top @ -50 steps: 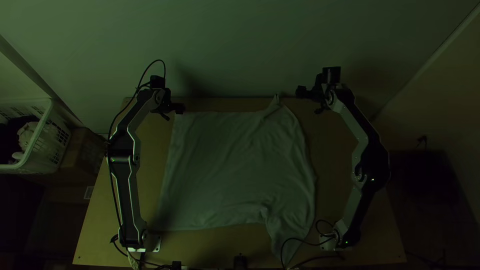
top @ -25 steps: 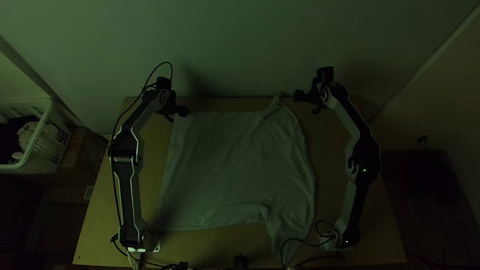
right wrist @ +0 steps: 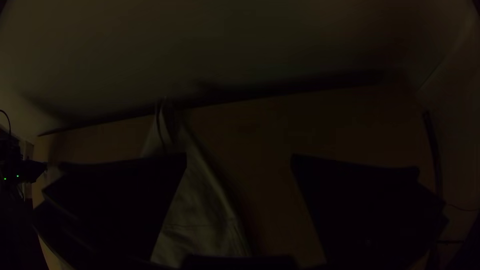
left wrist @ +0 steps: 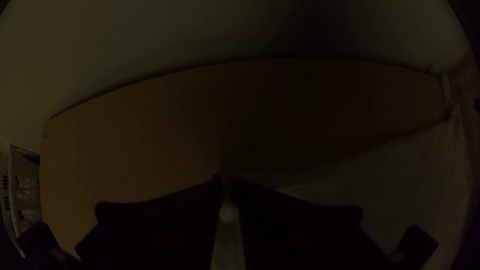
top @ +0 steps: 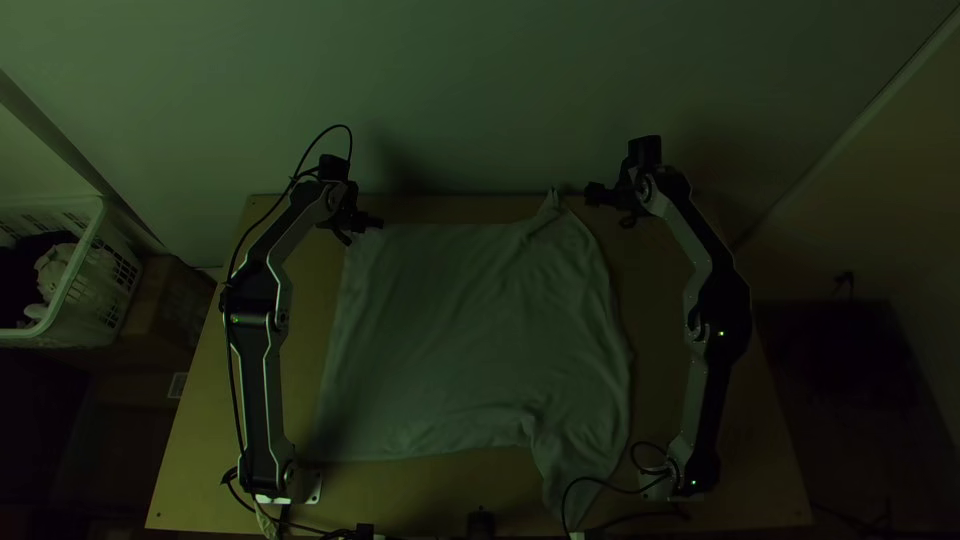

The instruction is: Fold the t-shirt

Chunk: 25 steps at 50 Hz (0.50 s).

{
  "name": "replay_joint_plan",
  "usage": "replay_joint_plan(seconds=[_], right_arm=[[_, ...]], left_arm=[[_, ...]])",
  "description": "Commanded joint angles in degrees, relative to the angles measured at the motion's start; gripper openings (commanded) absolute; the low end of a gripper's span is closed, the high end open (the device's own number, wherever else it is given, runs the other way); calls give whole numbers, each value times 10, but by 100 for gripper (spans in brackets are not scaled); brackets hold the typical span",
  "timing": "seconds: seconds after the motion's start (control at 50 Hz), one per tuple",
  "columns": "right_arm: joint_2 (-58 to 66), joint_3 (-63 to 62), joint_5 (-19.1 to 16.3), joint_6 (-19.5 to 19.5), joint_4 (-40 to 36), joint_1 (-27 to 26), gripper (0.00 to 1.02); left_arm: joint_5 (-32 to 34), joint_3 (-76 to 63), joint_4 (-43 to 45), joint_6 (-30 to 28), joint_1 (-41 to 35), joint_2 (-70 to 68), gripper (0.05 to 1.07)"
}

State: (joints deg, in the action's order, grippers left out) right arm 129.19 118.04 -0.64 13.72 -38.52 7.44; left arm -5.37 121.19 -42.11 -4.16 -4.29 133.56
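Wrinkled matt cloth forms the t-shirt; the table is smooth pale wood.

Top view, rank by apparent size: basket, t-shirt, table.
1. Table
2. T-shirt
3. White basket, cut off by the view's left edge, so only its visible part is ranked

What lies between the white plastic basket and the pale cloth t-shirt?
In the top view, a brown box, then a strip of light wooden table under the silver-grey left arm.
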Motion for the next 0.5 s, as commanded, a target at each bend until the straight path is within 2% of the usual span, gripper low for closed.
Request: replay_joint_plan(seconds=[0.0,0.16,0.28,0.48], right_arm=[[37,36,6,14,-11,3,90],[74,81,26,16,-44,12,84],[96,108,26,13,-69,19,69],[106,108,26,11,-76,32,69]], left_arm=[[-2,-15,3,-9,1,6,8],[-2,-15,1,-8,7,4,8],[-2,-17,-2,-7,9,2,8],[3,-17,-1,-7,8,0,8]])
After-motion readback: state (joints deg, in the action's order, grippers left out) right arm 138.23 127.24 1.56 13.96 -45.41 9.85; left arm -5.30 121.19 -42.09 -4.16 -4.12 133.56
